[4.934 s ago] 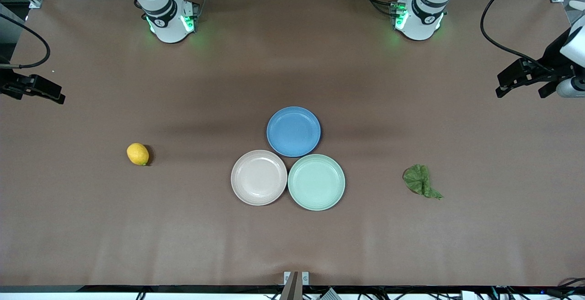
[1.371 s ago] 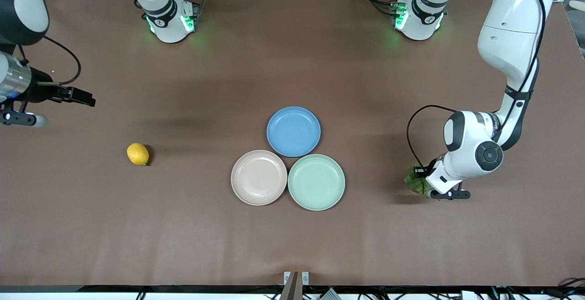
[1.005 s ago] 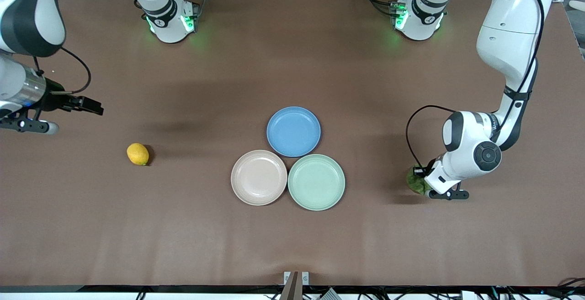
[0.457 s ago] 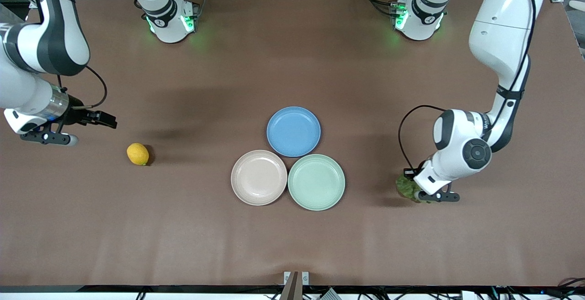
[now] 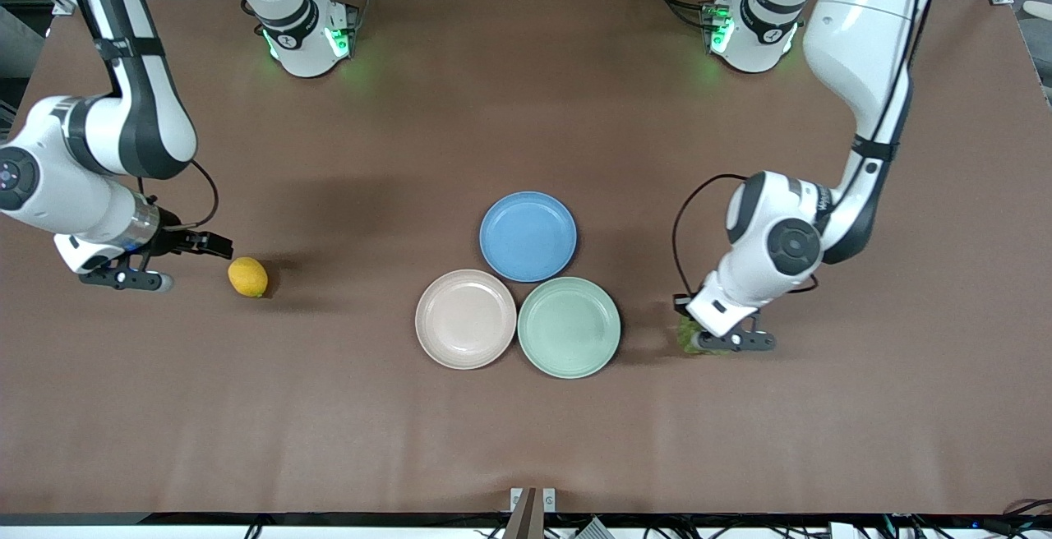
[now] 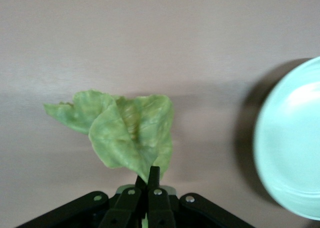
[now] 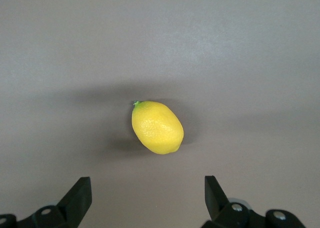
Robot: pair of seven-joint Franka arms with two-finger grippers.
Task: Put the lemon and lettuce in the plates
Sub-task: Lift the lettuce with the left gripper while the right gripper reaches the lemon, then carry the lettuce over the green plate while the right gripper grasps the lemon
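We see the left arm bent down from its base, its left gripper point(image 6: 148, 188) clamped on the lettuce point(image 6: 127, 133), which hangs above bare table at about three o'clock of the mint green plate point(image 5: 569, 327). The right arm folds low toward its own end of the table, and the right gripper point(image 7: 145, 198) hangs with fingers spread wide, just at nine o'clock of the lemon point(image 5: 247, 277), gripping nothing. The lemon lies on the table, well apart from the beige-pink plate point(image 5: 465, 319). Both plates touch rim to rim, with the blue plate point(image 5: 528, 236) at their twelve o'clock. Open brown table point(image 5: 526, 432) surrounds the three plates.
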